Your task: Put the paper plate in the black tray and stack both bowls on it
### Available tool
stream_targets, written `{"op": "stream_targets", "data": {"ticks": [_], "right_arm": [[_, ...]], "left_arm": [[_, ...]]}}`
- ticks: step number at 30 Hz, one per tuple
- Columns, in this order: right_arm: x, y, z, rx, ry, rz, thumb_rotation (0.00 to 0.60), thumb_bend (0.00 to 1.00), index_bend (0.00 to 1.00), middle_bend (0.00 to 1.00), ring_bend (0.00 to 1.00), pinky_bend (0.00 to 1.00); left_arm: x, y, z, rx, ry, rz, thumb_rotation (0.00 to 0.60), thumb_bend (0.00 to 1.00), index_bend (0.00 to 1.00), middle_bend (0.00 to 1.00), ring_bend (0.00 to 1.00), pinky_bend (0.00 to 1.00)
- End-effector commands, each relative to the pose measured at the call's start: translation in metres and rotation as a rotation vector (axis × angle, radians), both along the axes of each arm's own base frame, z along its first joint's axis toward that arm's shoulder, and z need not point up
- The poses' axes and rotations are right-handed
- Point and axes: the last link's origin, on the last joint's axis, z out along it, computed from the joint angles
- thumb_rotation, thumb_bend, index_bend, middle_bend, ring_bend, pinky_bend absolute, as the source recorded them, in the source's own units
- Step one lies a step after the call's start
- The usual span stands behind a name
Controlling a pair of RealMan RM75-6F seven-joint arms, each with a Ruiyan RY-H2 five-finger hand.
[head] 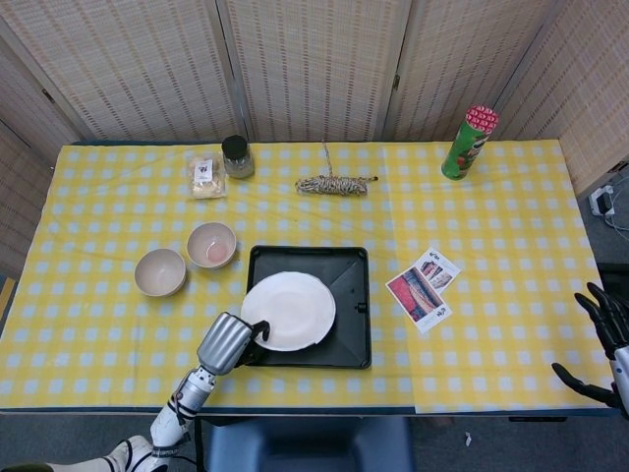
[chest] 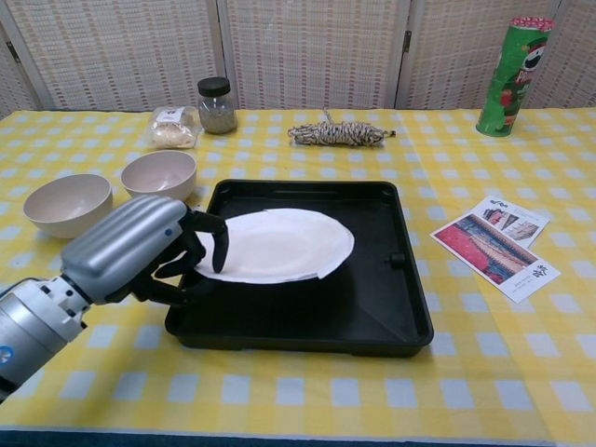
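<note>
Nothing readable. Tall green cardboard crisp tube with red lid shows a mascot face logo, wording too blurred. Printed paper leaflet has pictures, text too small. Label on clear snack packet illegible

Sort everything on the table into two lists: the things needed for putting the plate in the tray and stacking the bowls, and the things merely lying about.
Needed for the job:
paper plate, held by the left hand
black tray
left bowl
right bowl

Just lying about:
jar
snack packet
rope bundle
crisp tube
leaflet
</note>
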Motion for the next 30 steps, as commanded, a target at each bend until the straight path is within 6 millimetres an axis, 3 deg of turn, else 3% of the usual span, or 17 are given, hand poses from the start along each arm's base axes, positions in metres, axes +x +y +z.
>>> {"op": "stream_targets", "data": {"ticks": [1,8,18,25,30], "right_arm": [[-0.002,0.001,0.002,-0.004,-0.001,-0.006,0.600,0.24,0.00,0.00,0.00,0.04],[-0.009,0.000,0.007,-0.017,-0.006,-0.042,0.600,0.24,0.00,0.00,0.00,0.04],[-0.013,0.003,0.007,-0.051,0.027,-0.085,0.600,0.24,0.00,0.00,0.00,0.02],[-0.010,0.001,0.002,-0.038,0.039,-0.076,0.600,0.24,0.00,0.00,0.00,0.01],[-0.006,-0.004,-0.004,-0.019,0.051,-0.065,0.600,0.24,0.00,0.00,0.00,0.01]], "left_arm": [[0.008,0.009,-0.006,-0.007,0.000,-0.004,0.600,0.50,0.64,1.00,1.00,1.00],[0.018,0.024,-0.020,-0.017,0.001,0.003,0.600,0.50,0.61,1.00,1.00,1.00],[0.011,0.039,-0.025,-0.057,0.091,0.036,0.600,0.45,0.41,1.00,1.00,1.00],[0.005,0.034,-0.001,-0.056,0.196,0.049,0.600,0.24,0.23,1.00,1.00,1.00],[0.006,0.025,0.031,-0.012,0.219,0.079,0.600,0.19,0.22,1.00,1.00,1.00]]}}
